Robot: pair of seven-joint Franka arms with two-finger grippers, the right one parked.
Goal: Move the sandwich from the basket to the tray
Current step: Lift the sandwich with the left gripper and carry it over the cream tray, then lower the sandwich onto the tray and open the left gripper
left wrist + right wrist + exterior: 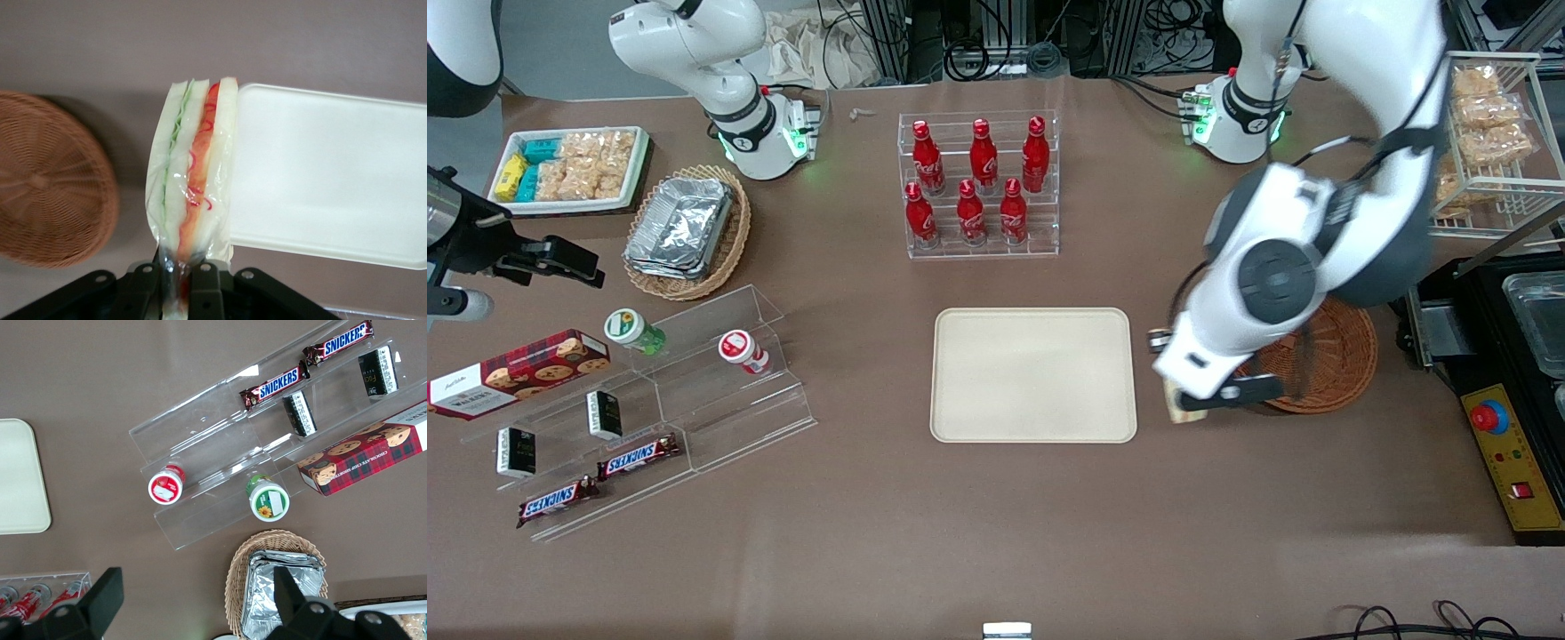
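Only stuff I can read: SNICKERS on two bars (pixel 639 456) on the clear stepped rack (pixel 694 418), CHOCOLATE CHIP on the red box (pixel 367 457) beside it.

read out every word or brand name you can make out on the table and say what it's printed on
"SNICKERS": on each of the two bars on the clear acrylic stand.
"CHOCOLATE CHIP": on the red cookie box.
Red bottles' script, small black packs: unreadable.
The sandwich, pinched in the gripper between basket and tray: no text.

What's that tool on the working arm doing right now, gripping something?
Tool: closed on the sandwich, carried between the basket and the tray.
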